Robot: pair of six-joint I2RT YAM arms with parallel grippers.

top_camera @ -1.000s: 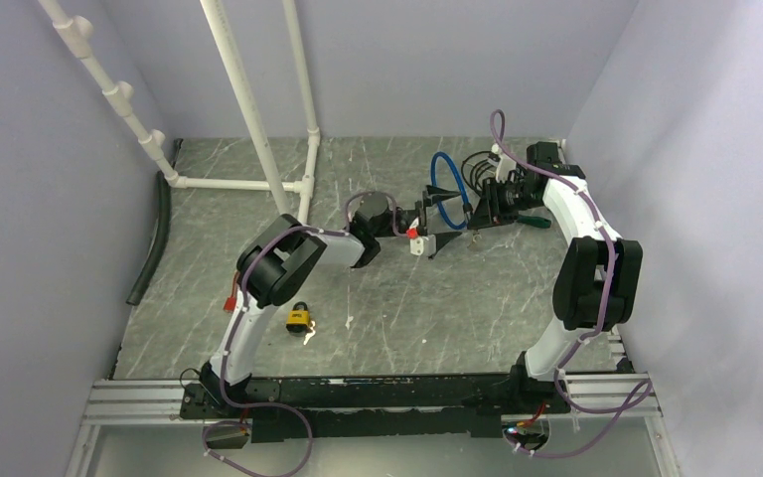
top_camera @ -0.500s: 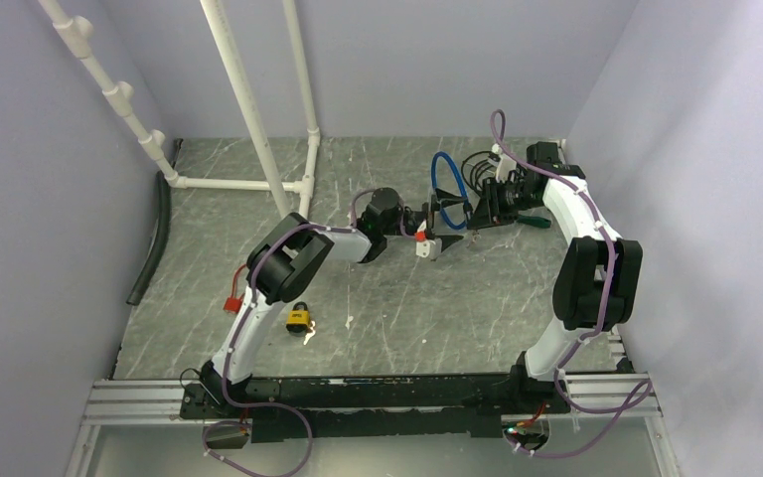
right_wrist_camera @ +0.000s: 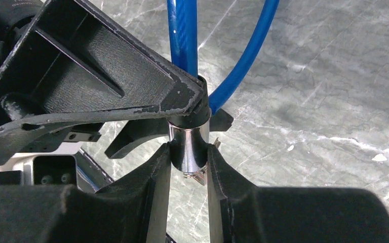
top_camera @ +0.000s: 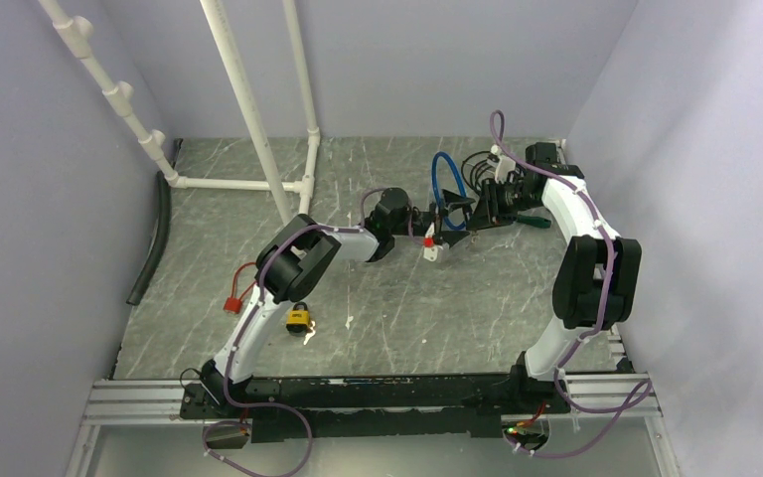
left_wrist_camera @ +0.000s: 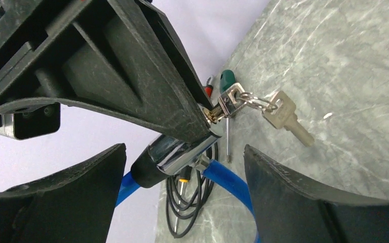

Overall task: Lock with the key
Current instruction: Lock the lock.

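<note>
A grey marbled table (top_camera: 457, 298) is enclosed by lilac walls (top_camera: 407, 70). The cable lock barrel (right_wrist_camera: 187, 144) is clamped by the right gripper (right_wrist_camera: 188, 152); its inserted key (left_wrist_camera: 229, 96) is faced closely by the wide-spread left gripper (left_wrist_camera: 185, 148).

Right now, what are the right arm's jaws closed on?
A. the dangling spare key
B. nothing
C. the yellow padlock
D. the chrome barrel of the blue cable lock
D: in the right wrist view the right jaws pinch the chrome barrel from both sides, just below the blue cable.
</note>
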